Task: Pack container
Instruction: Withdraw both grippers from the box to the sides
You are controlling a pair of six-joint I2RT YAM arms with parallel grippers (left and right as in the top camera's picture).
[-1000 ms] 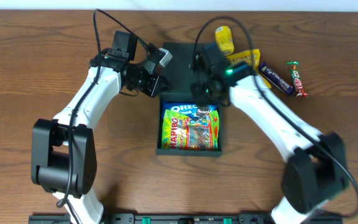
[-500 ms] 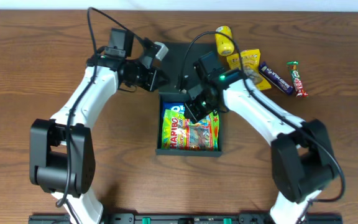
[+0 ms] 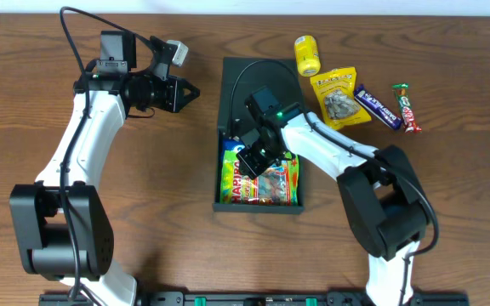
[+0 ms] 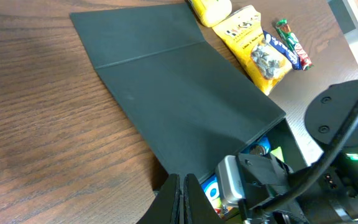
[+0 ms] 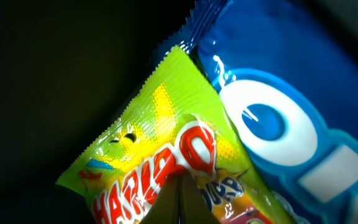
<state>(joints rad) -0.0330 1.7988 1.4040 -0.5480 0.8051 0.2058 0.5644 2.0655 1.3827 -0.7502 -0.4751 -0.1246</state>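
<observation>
The container [image 3: 258, 208] is a dark box in the middle of the table. Its flap lid [image 3: 245, 85] lies open and flat behind it. Inside are a green-yellow Haribo packet [image 3: 266, 185] and a blue Oreo packet [image 3: 230, 155]. My right gripper [image 3: 249, 164] reaches into the box, shut. In the right wrist view its tips [image 5: 180, 183] press on the Haribo packet [image 5: 148, 124] beside the Oreo packet [image 5: 278, 124]. My left gripper [image 3: 196, 90] is shut and holds nothing. It hovers left of the lid [image 4: 179, 99], with the fingers [image 4: 180, 199] pointing at the box.
To the right of the lid lie a yellow round snack [image 3: 306, 55], a yellow packet with a window [image 3: 339, 95], a dark blue bar [image 3: 378, 107] and a red-green bar [image 3: 408, 107]. Bare wood surrounds the box on the left and front.
My left arm has swung left, away from the lid's edge. My right gripper has moved from the lid's right side down and left into the box, onto the packets.
</observation>
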